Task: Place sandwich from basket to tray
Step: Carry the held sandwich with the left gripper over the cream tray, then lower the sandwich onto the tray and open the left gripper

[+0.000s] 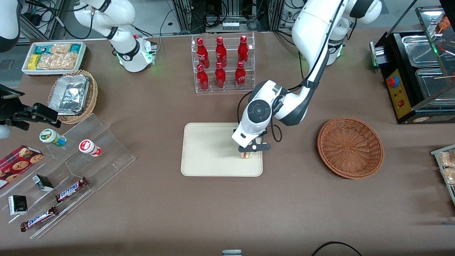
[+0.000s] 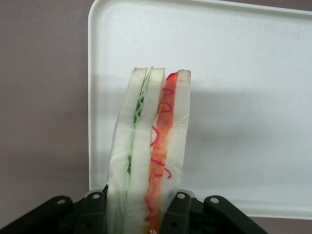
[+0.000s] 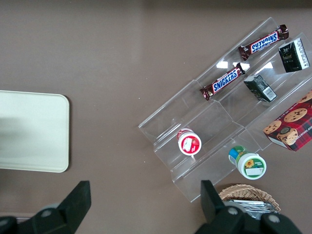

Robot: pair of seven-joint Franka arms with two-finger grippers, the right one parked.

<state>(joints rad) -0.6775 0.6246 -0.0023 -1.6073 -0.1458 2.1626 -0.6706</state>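
My left gripper (image 1: 247, 152) hangs over the cream tray (image 1: 202, 149), at the end of the tray nearest the basket, and it is shut on the sandwich (image 1: 246, 154). The wrist view shows the sandwich (image 2: 148, 156) upright between the two black fingers (image 2: 176, 212), white bread layers with green and red filling along its edge, above the tray (image 2: 243, 97). Whether the sandwich touches the tray surface I cannot tell. The reddish-brown wicker basket (image 1: 350, 147) sits empty on the table toward the working arm's end.
A clear rack of red bottles (image 1: 223, 63) stands farther from the front camera than the tray. Toward the parked arm's end are an acrylic stand with snack bars and cups (image 1: 67, 170), a tan basket with foil containers (image 1: 73, 95) and a white snack bin (image 1: 54, 57). A black appliance (image 1: 416, 74) stands beside the basket.
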